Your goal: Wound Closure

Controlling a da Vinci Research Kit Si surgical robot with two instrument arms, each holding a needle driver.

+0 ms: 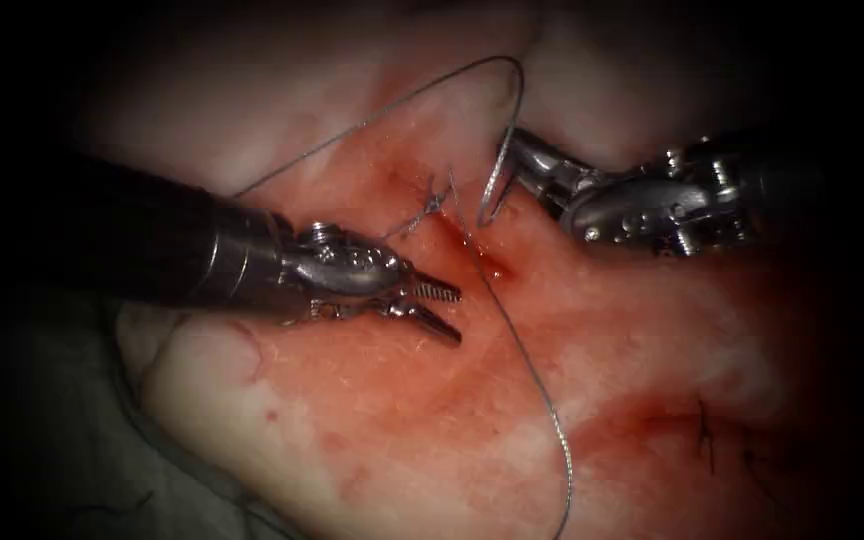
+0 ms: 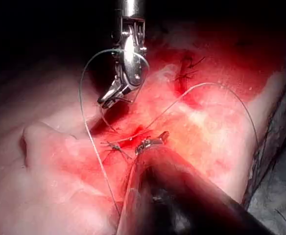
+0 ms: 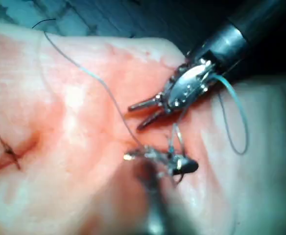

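The tissue (image 1: pixel 372 420) carries a short red cut (image 1: pixel 472 245) with a tied stitch (image 1: pixel 435 200) at its upper end. My right tool (image 1: pixel 510 148) comes in from the right and is shut on the curved needle (image 1: pixel 490 190) near its thread end. The needle hangs down with its tip at the tissue surface just right of the cut; I cannot tell whether it has entered. My left tool (image 1: pixel 447 312) lies left of the cut, jaws open and holding nothing. Thread (image 1: pixel 422 90) arcs from the needle over to the left. In the right wrist view the left tool (image 3: pixel 142 111) stands open.
A second strand of thread (image 1: pixel 542 400) runs from the stitch down across the tissue. Older dark stitches (image 1: pixel 707 430) sit at the lower right. Red fluid (image 1: pixel 392 180) stains the tissue around the cut. Grey cloth (image 1: pixel 42 430) lies beyond the tissue's left edge.
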